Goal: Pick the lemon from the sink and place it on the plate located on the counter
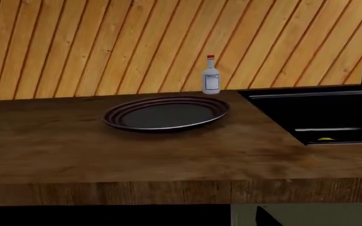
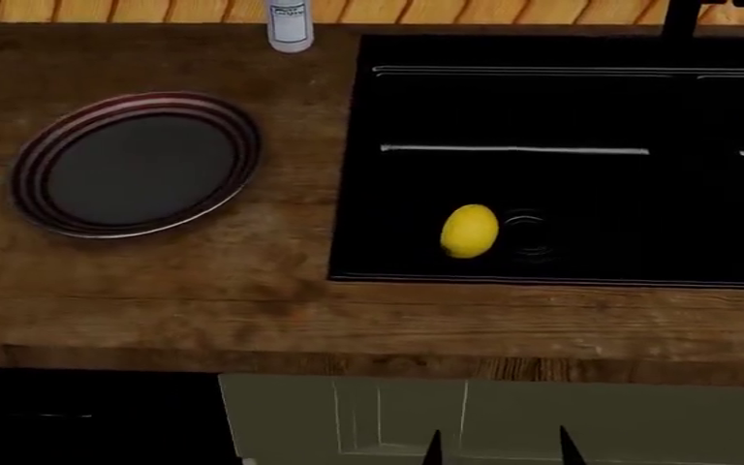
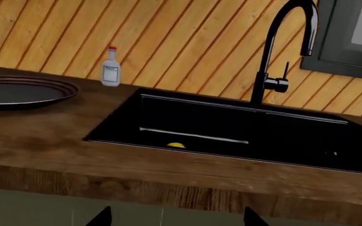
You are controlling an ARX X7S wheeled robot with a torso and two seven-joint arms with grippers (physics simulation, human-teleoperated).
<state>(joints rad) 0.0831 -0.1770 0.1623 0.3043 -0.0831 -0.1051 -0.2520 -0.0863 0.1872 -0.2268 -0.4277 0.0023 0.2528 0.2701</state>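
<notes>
The yellow lemon (image 2: 469, 231) lies in the left basin of the black sink (image 2: 541, 107), next to the round drain. Only its top shows in the right wrist view (image 3: 176, 145) and in the left wrist view (image 1: 325, 139). The striped grey plate (image 2: 133, 165) sits empty on the brown counter (image 2: 282, 300), left of the sink. My right gripper (image 3: 177, 217) is open and empty, below the counter's front edge in front of the sink. It also shows in the head view (image 2: 499, 449). My left gripper shows one fingertip (image 1: 264, 219), set far off centre, so it is open.
A small clear bottle (image 2: 290, 24) with a red cap stands at the back of the counter between plate and sink. A black curved faucet (image 3: 275, 52) rises behind the sink. An orange slatted wall (image 1: 105, 42) is behind. A pale cabinet front (image 2: 372, 417) is under the counter.
</notes>
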